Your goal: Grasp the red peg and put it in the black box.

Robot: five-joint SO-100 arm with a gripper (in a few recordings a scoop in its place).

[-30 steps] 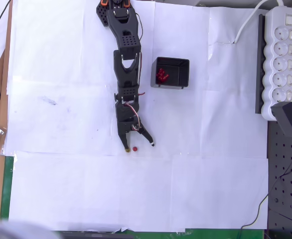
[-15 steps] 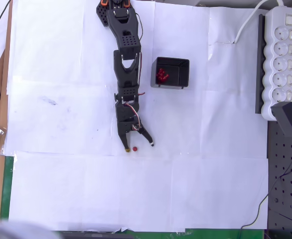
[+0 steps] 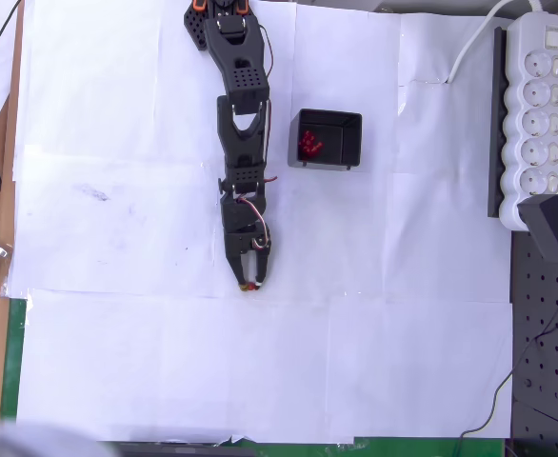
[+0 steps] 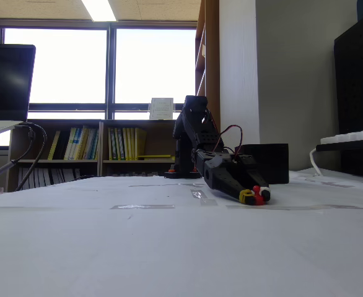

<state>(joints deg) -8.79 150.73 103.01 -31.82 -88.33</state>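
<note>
- Gripper (image 3: 252,283) is down at the paper, its two fingers drawn together around the peg (image 3: 251,285).
- The peg sits pinched right at the fingertips, a red speck between the dark tips in the overhead view.
- From the fixed view the gripper (image 4: 256,195) lies low at the sheet, the peg (image 4: 258,195) showing red at its very end, beside a yellow tip.
- The box (image 3: 327,139) stands well apart, up and to the right of the gripper in the overhead view, with a clump of red pegs (image 3: 308,144) inside.
- In the fixed view the box (image 4: 267,162) sits behind the arm.
- A power strip (image 3: 536,114) lies along the right edge of the overhead view.
</note>
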